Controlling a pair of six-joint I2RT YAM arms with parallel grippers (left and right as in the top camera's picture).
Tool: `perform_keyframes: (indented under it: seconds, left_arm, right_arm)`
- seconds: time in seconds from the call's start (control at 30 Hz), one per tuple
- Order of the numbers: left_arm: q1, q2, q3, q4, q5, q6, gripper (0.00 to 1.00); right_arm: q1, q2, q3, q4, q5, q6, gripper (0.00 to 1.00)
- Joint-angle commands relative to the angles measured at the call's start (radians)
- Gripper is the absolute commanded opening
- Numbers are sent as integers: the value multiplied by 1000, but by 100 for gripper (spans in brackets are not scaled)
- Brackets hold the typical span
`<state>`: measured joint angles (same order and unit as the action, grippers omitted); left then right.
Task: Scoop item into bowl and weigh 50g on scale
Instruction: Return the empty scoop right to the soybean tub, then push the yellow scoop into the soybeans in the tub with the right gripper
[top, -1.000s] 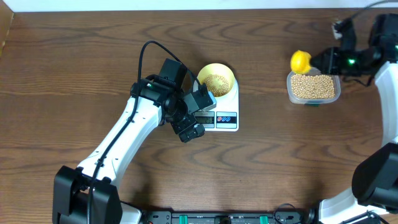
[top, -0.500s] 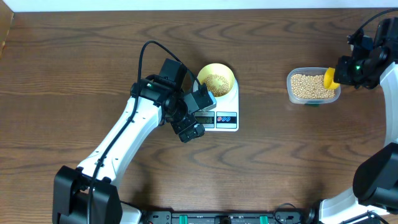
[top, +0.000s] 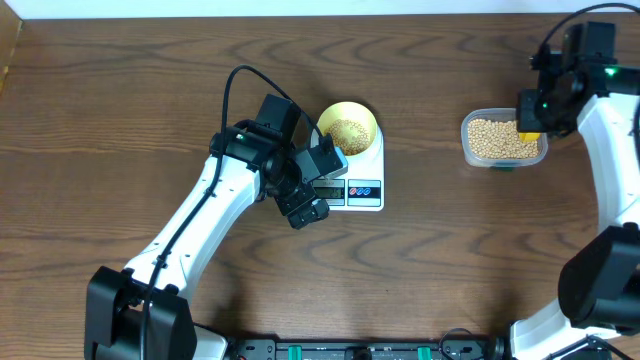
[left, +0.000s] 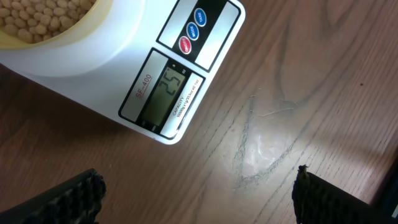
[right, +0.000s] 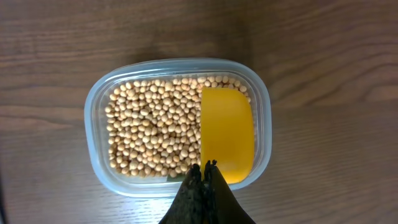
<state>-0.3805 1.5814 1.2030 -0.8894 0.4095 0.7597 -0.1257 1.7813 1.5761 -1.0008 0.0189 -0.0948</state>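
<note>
A small pale-yellow bowl (top: 347, 127) with tan beans in it sits on the white scale (top: 365, 180). In the left wrist view the scale (left: 118, 68) shows 25 on its display (left: 163, 92), with the bowl's rim (left: 74, 32) at top left. My left gripper (top: 308, 208) is open and empty just off the scale's front left. My right gripper (right: 205, 167) is shut on the handle of a yellow scoop (right: 226, 132), whose empty cup lies over the beans (right: 155, 127) in the clear tub (top: 503, 140).
Dark wood table (top: 450, 250) all around. The clear tub (right: 93, 155) stands at the right, well apart from the scale. A black cable loops from the left arm above the bowl.
My right gripper swung the yellow scoop from the tub's upper left across to its right end, over the beans. The left arm, bowl and scale have not moved.
</note>
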Motion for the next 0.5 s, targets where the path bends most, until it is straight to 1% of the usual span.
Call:
perform_keyframes:
  seconds: [0.0, 0.1, 0.33, 0.47]
  left_arm:
    - [3, 6, -2, -2, 9, 7, 98]
    - [3, 6, -2, -2, 9, 7, 98]
    - [3, 6, -2, -2, 9, 7, 98]
    - [3, 6, -2, -2, 9, 7, 98]
  right_arm:
    - [15, 31, 23, 3, 100, -19, 1]
    - [16, 55, 23, 1, 138, -19, 1]
    - [15, 128, 22, -10, 130, -14, 1]
    - [8, 151, 22, -10, 51, -9, 1]
